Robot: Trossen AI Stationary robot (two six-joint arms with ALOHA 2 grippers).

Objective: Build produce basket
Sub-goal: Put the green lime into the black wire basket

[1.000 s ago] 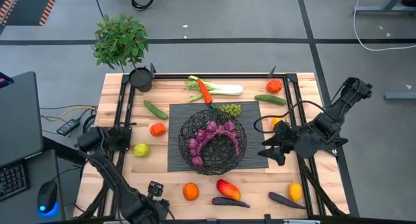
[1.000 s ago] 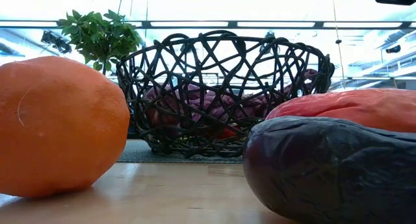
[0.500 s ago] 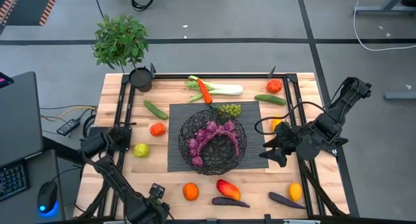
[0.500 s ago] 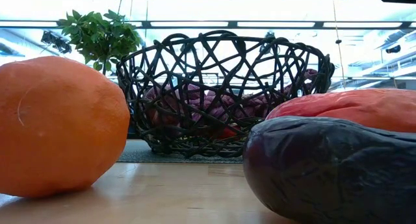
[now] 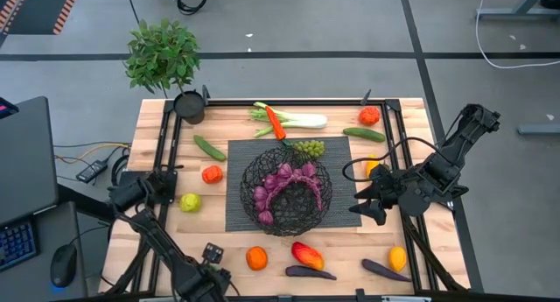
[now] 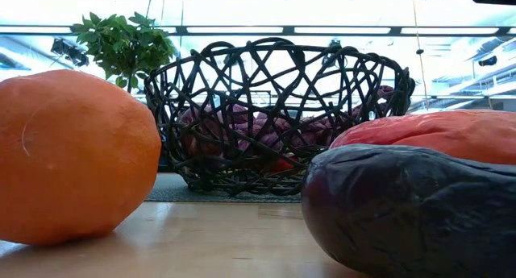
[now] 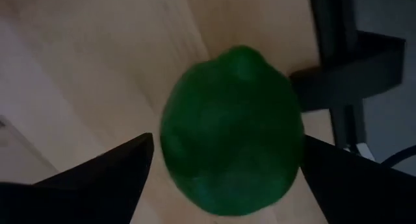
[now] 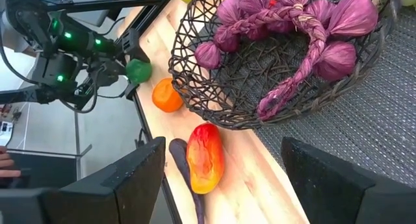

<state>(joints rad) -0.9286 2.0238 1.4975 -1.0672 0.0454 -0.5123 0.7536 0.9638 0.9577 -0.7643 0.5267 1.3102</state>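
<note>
Wooden table [image 5: 175, 236]: left gripper [image 7: 224, 178] straddles lime [image 7: 232, 130].

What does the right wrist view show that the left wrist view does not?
Only the right wrist view shows the basket with purple bulbs inside, the orange, the mango, the eggplant and the grey mat. Only the left wrist view shows, close up, the open left tool with one finger on each side of the lime. Both views show the lime and the wooden table.
</note>
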